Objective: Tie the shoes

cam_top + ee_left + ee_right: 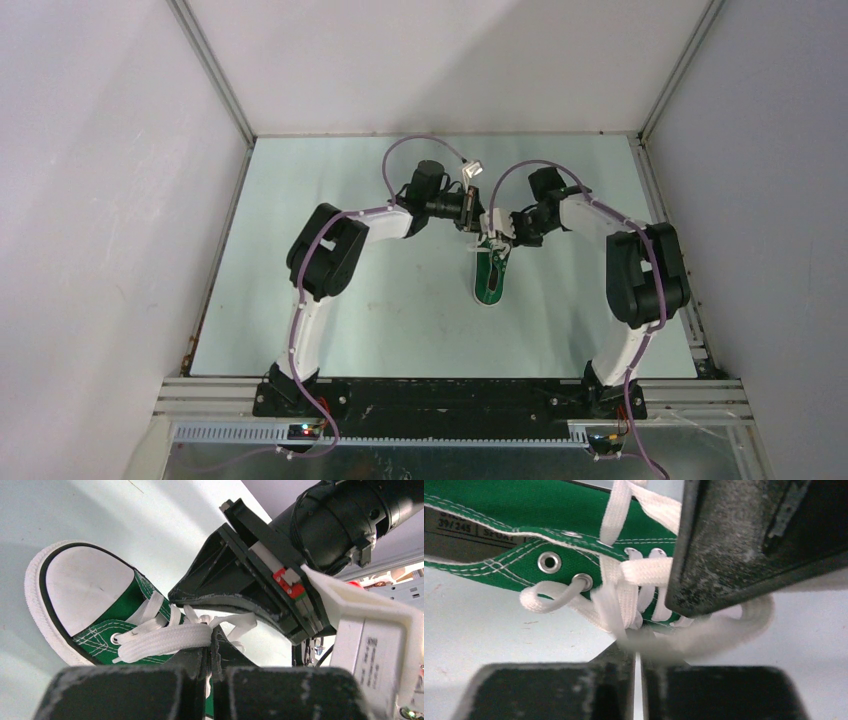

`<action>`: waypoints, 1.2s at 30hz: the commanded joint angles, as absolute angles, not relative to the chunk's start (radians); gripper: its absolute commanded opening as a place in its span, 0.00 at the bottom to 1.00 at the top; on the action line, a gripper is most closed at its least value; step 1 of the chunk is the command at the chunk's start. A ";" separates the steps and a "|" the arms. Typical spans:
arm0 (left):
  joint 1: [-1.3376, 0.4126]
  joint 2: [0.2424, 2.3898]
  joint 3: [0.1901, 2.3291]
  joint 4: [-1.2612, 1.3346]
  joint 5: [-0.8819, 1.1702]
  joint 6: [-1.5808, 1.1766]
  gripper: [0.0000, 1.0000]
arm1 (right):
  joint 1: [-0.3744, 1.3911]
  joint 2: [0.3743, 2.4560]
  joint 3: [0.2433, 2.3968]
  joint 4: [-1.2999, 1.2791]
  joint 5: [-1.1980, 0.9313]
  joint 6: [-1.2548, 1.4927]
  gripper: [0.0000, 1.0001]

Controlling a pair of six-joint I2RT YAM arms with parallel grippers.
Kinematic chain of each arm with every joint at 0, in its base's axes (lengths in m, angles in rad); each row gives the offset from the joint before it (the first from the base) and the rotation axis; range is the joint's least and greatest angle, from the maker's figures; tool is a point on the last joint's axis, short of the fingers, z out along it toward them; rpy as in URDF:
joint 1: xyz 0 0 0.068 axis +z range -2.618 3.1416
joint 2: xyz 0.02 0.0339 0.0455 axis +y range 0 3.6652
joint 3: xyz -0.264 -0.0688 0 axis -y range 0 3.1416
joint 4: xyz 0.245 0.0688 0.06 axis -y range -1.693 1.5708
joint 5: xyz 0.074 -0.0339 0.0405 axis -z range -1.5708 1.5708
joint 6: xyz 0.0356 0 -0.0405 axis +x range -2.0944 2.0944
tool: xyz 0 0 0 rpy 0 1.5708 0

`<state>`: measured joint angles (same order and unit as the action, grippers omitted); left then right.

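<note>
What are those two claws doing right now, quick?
Left gripper: closed, pinching a white lace.
Right gripper: closed, pinching another lace strand.

Shoe (100, 635): green canvas cloth, woven & matt, w/ white stitching; toe cap (85, 587) smooth matt white rubber, laces (165, 641) flat woven cloth, eyelets (549, 561) shiny metal. Fingers (549, 690) of right gripper (638, 652): black plastic, matt, scuffed grey. Table (100, 510): pale, smooth, mostly matt.
</note>
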<state>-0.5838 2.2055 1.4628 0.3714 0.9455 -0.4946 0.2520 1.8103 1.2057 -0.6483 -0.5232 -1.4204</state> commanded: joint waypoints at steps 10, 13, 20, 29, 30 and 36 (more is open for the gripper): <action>-0.529 2.124 1.367 0.561 0.917 -0.627 0.04 | 0.124 1.624 1.152 -0.770 -0.532 -1.372 0.00; -0.526 2.137 1.361 0.581 0.926 -0.652 0.04 | 0.130 1.597 1.127 -0.776 -0.532 -1.342 0.00; -0.526 2.172 1.369 0.650 0.968 -0.711 0.36 | 0.166 1.585 1.097 -0.753 -0.522 -1.267 0.00; -0.529 2.200 1.470 0.243 0.752 -0.624 0.55 | 0.195 1.600 1.097 -0.732 -0.510 -1.247 0.00; -0.529 2.200 1.476 0.231 0.738 -0.622 0.55 | 0.196 1.602 1.097 -0.731 -0.510 -1.246 0.00; -0.539 2.209 1.508 0.201 0.687 -0.628 0.50 | 0.206 1.604 1.096 -0.727 -0.505 -1.236 0.00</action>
<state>-0.5282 2.1990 1.4502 0.2543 0.7467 -0.6540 0.1955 1.6135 1.0939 -0.7452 -0.5098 -1.2526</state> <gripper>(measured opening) 0.532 0.016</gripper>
